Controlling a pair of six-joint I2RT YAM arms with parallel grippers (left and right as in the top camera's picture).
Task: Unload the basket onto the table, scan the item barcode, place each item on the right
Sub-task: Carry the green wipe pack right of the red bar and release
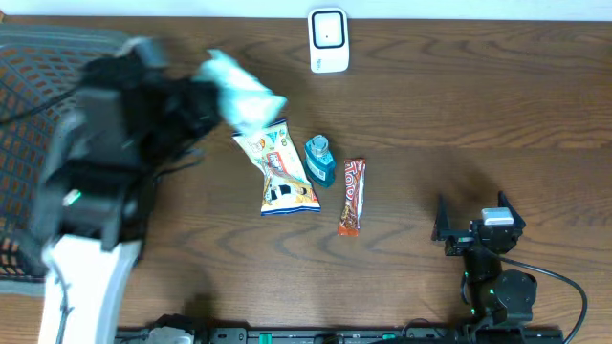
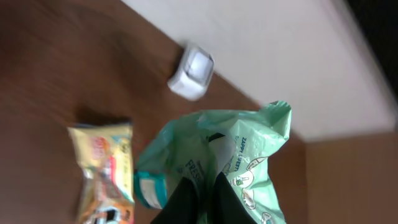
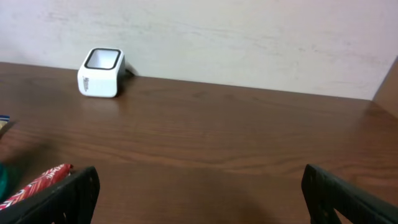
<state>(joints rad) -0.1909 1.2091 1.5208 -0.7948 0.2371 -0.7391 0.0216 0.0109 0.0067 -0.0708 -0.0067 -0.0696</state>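
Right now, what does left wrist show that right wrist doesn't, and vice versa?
Left wrist only: the green packet pinched in the shut left gripper, plus the yellow snack bag lying flat on the table.
Right wrist only: the right gripper, jaws wide open and empty, and the red candy bar at lower left. Slivers at that view's left edge are too cropped to name.
Both: the white scanner near the wall, and the brown table.
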